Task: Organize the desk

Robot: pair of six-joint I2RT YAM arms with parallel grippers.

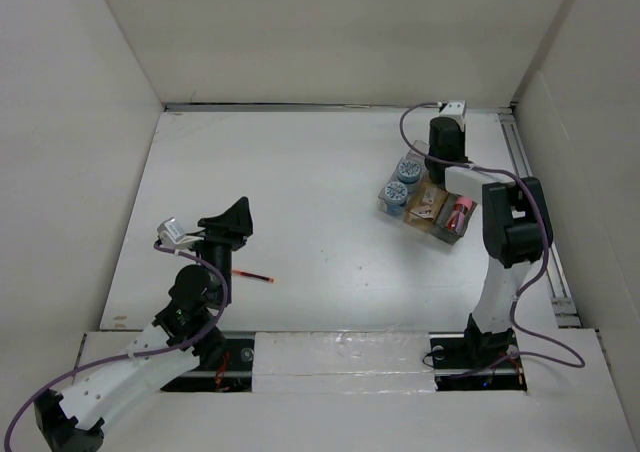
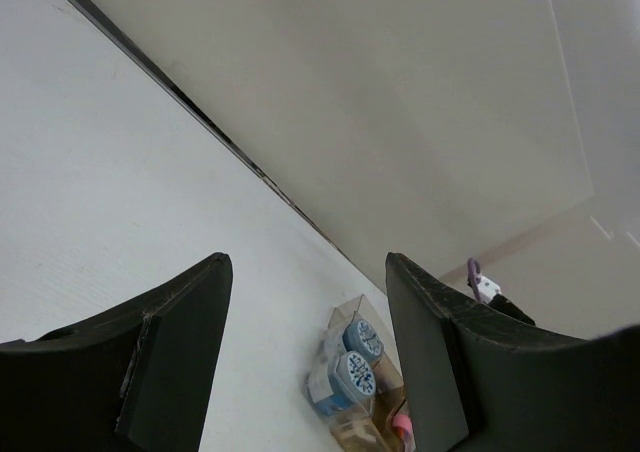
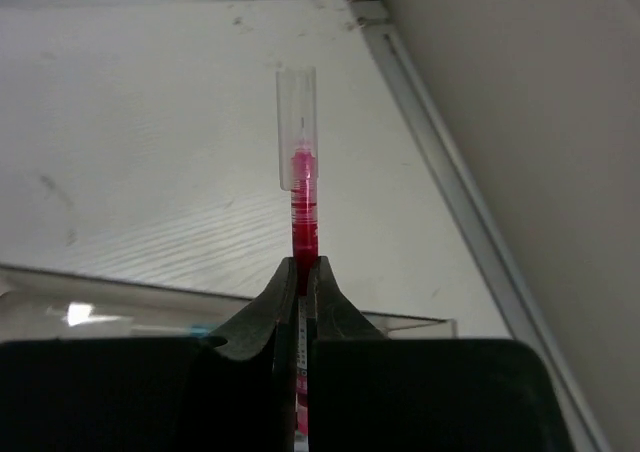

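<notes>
The white desk (image 1: 300, 172) holds a clear compartment tray (image 1: 425, 204) at the right, with two blue-capped tubs (image 1: 403, 180) and pink items in it. My right gripper (image 3: 302, 267) is shut on a red pen (image 3: 303, 217) with a clear cap, held above the tray's far rim (image 3: 400, 321). A second red pen (image 1: 253, 275) lies loose on the desk at the near left. My left gripper (image 1: 236, 222) hovers just beyond that pen. It stands open with nothing between its fingers (image 2: 180, 332), and the tray (image 2: 345, 322) shows in the gap.
White walls enclose the desk on three sides. Metal rails run along the back edge (image 1: 300, 105) and the right edge (image 1: 535, 212). The right arm (image 1: 505, 242) rises beside the tray's near right corner.
</notes>
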